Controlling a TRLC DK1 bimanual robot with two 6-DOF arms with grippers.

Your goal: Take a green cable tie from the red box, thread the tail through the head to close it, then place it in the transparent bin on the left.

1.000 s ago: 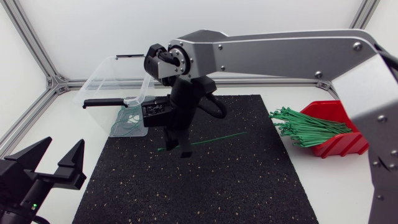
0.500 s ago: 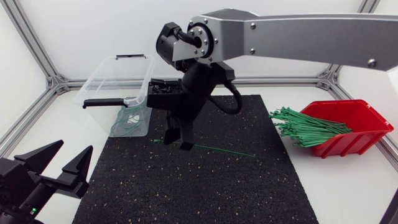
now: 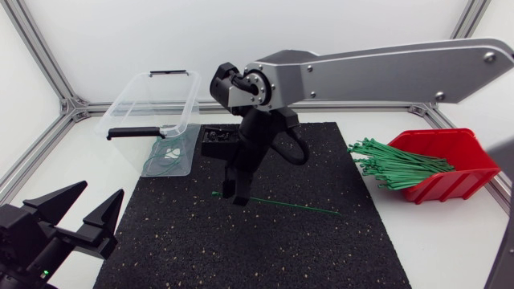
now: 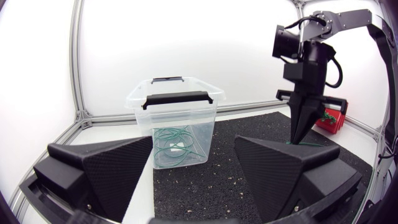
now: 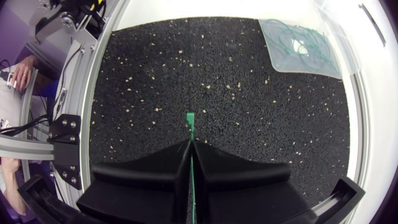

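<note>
One green cable tie (image 3: 297,206) is clamped near what looks like its head end in my right tool (image 3: 237,197), low over the black mat (image 3: 281,249), with its tail free for threading. My left tool (image 3: 103,189) stands wide near the transparent bin (image 3: 128,104), probably ready to assist.

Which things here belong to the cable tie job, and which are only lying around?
Job: green cable tie in the shut right gripper; red box of spare ties; transparent bin with looped ties; open left gripper.
Lying about: black mat.
</note>
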